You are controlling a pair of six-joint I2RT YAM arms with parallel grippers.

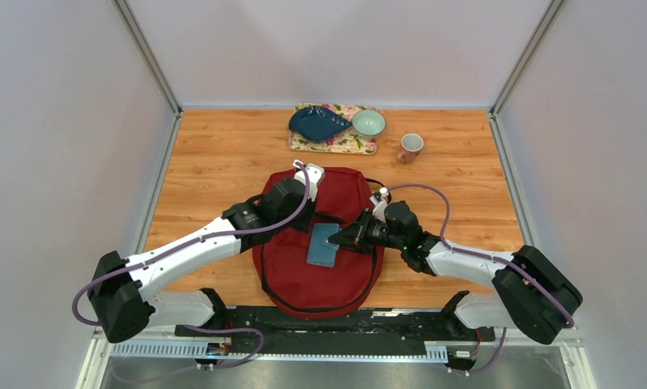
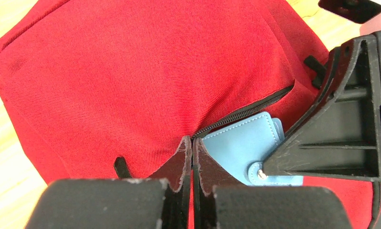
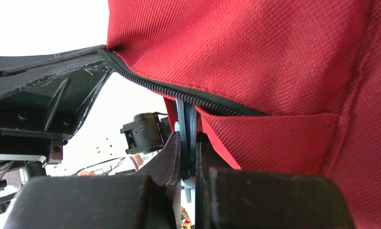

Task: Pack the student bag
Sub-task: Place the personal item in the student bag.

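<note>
From above, the dark red fabric student bag point(image 1: 320, 284) lies flat in the middle of the wooden counter point(image 1: 215, 162), its lower end reaching the near edge and bare wood open on both sides. The left hand point(image 1: 314, 215) sits at the bag's upper left. The right hand point(image 1: 336, 241) comes in from the right and meets the right edge of a small blue leather wallet point(image 1: 323, 245) that lies on the bag's front. Well apart at the far edge are a floral tray point(image 1: 361, 147) carrying a dark blue leaf-shaped dish point(image 1: 316, 123) and a pale green bowl point(image 1: 369, 122), with a pink cup point(image 1: 410, 147) just beside the tray. A strip of free wood lies between these and the bag. In the left wrist view, the left hand point(image 2: 192, 140) is fully closed, pinching the bag point(image 2: 131, 71) at the end of a black zipper point(image 2: 246, 112), and the cloth puckers toward its tips. The wallet point(image 2: 241, 143) sits with one corner under the zipper's edge, and a finger of the right hand point(image 2: 322, 143) lies against it. In the right wrist view, the right hand point(image 3: 188, 143) is nearly closed, clamped on the wallet's thin edge point(image 3: 187, 124). This edge stands just below the lifted zipper lip point(image 3: 179, 93) of the bag point(image 3: 274, 57), and the left hand's finger point(image 3: 50, 81) holds that lip up, leaving only a narrow gap.
</note>
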